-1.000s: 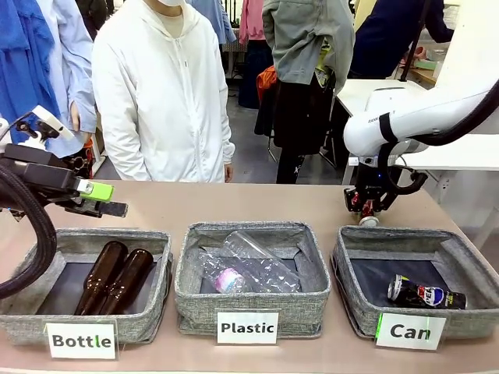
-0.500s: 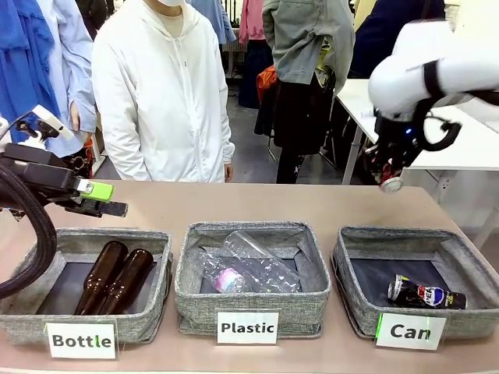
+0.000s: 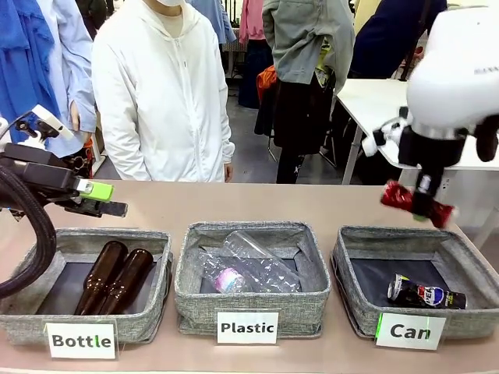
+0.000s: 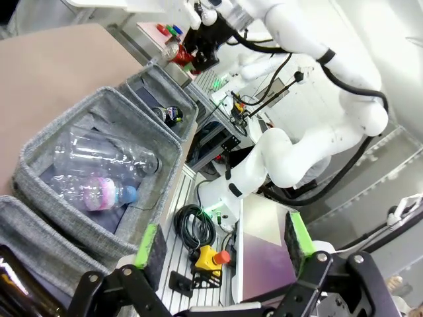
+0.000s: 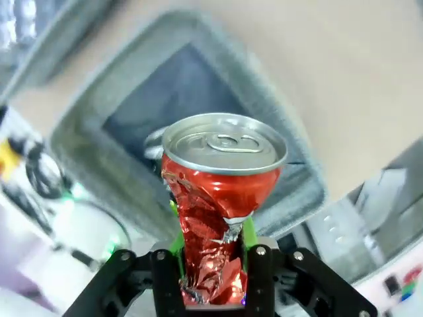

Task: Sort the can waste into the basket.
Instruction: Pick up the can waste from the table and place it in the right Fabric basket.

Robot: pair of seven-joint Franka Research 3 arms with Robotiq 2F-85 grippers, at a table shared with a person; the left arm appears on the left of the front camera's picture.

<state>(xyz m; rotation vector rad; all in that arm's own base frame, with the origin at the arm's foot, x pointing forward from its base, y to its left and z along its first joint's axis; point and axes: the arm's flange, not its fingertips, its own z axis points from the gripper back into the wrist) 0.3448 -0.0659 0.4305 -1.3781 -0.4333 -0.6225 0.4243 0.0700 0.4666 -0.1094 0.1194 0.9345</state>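
Observation:
My right gripper (image 3: 421,206) is shut on a crushed red can (image 3: 398,196), held in the air above the back edge of the grey basket (image 3: 390,234) labelled "Can". In the right wrist view the red can (image 5: 221,198) stands up between the green pads of my right gripper (image 5: 211,264), with the basket (image 5: 277,125) blurred below it. A dark blue-black can (image 3: 425,294) lies on the basket's dark floor. At the far left my left gripper (image 3: 101,199) hovers open and empty over the "Bottle" bin; its jaws stand wide apart in the left wrist view (image 4: 221,238).
The "Plastic" bin (image 3: 249,231) in the middle holds clear plastic bottles (image 3: 249,269). The "Bottle" bin (image 3: 86,235) at left holds two brown glass bottles (image 3: 113,276). A person in a white jacket (image 3: 164,93) stands at the far side. A bare strip of table (image 3: 257,204) runs behind the bins.
My right arm has lifted the red can from the table behind the "Can" basket and swung it up and to the right. The left arm has not moved.

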